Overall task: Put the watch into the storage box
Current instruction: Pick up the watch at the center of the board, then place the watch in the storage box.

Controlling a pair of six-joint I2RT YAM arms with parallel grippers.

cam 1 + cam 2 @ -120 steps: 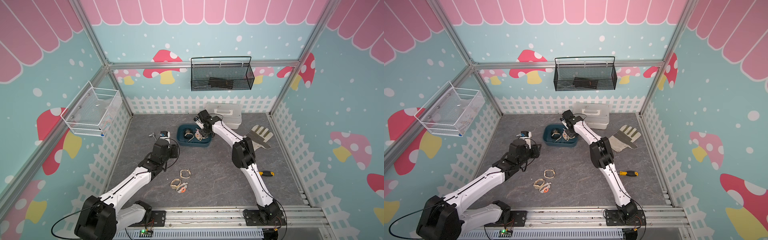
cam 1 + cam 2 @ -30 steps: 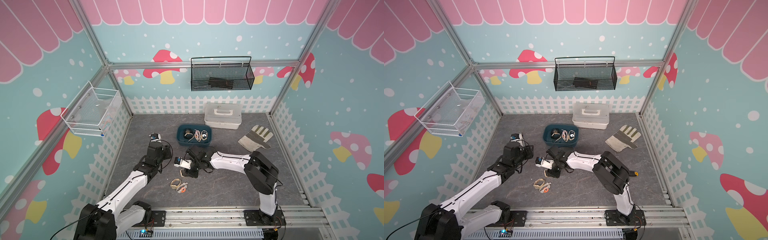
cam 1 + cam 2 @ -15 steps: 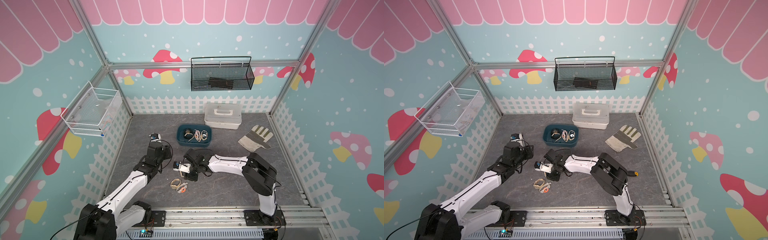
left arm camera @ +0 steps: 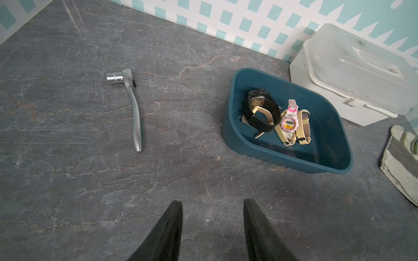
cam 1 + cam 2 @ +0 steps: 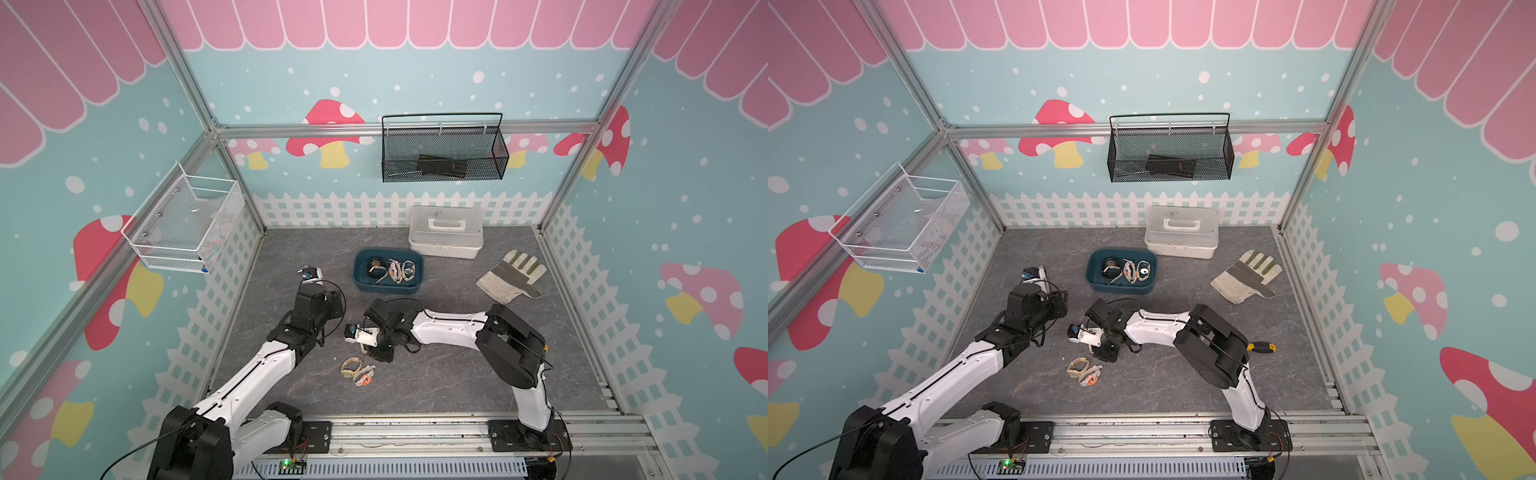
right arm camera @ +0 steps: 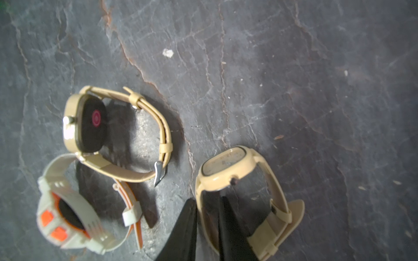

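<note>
Storage box (image 5: 386,289) holds several watches (image 4: 262,108). Beige watch (image 6: 226,167) not yet in, on tabletop (image 5: 457,374) at box's 6 o'clock. Right gripper (image 6: 208,198) fingers narrow, astride its strap; clamp cannot tell. Left gripper (image 4: 212,202) fingers apart, empty. Tan watch (image 6: 90,124) and white-orange watch (image 6: 67,221) wait at 7 o'clock.

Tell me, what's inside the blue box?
The storage box holds a black watch, a pink watch and cream-strapped watches. They overlap, so the number of cream ones is hidden.
</note>
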